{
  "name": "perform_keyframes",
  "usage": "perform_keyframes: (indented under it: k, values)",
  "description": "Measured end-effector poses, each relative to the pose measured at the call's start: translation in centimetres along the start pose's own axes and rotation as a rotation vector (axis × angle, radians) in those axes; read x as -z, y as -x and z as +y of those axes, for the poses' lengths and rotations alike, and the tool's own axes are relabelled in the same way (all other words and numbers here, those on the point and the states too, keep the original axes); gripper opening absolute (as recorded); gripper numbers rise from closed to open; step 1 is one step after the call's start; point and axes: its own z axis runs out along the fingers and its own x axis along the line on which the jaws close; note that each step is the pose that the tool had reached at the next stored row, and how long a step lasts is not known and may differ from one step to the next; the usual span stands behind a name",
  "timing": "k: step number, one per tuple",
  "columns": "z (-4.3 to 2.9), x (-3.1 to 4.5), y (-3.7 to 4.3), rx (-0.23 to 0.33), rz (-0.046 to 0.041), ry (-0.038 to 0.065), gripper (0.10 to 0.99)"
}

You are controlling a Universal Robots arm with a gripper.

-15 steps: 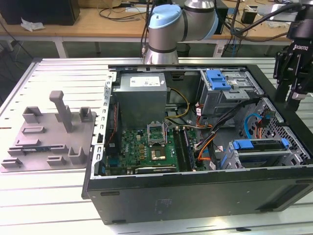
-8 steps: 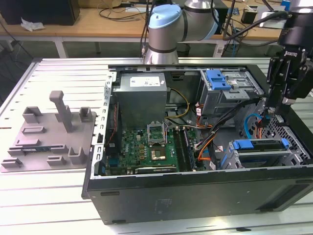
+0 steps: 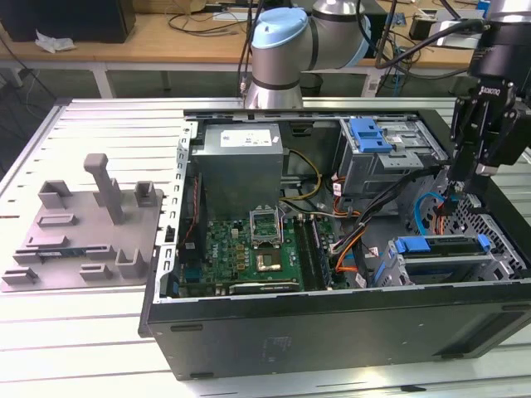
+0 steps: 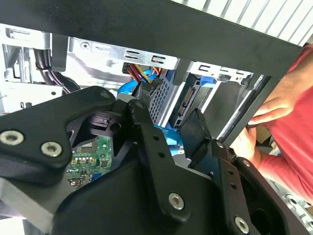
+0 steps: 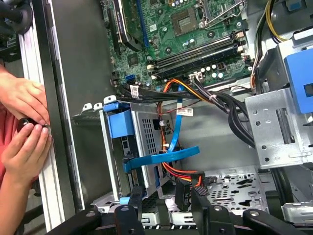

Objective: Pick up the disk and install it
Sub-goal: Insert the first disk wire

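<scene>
While holding nothing, hangs with hand (image 5: 166, 196) spread wide near the disk (image 3: 452, 246), tucked in its metal cage (image 5: 146, 132) inside the big computer case (image 3: 332, 332).

Disk (image 3: 442, 246) sits in drive cage (image 3: 431, 272) just below gripper (image 3: 455, 189), all inside PC case (image 3: 332, 332). Cables (image 3: 353, 240) run btwn gripper & motherboard (image 3: 249, 249). Fixture plate (image 3: 83, 240) lies outside case, well apart from gripper. Person's hands (image 5: 27, 100) at case wall.

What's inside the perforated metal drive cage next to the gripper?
Inside the drive cage sits the disk, its blue bracket showing at the open end. The cage's perforated wall covers the label and most of the metal body.
</scene>
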Motion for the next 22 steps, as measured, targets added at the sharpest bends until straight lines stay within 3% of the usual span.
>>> perform_keyframes:
  k: [2,3,4,5,10,14,18,22]
  values:
    - [0.0,0.0,0.0,0.0,0.0,0.0,0.51]
    - [0.0,0.0,0.0,0.0,-0.0001,0.0,0.376]
    - [0.0,0.0,0.0,0.0,-0.0001,0.0,0.376]
    - [0.0,0.0,0.0,0.0,0.0002,0.0,0.314]
    - [-0.41,-0.19,0.2,0.001,0.0063,0.004,0.314]
    - [-0.54,-0.16,0.94,0.001,0.0321,0.011,0.314]
    - [-0.21,0.22,2.38,0.002,0.0365,0.014,0.314]
    - [-0.14,0.18,2.78,0.005,0.0495,0.02,0.314]
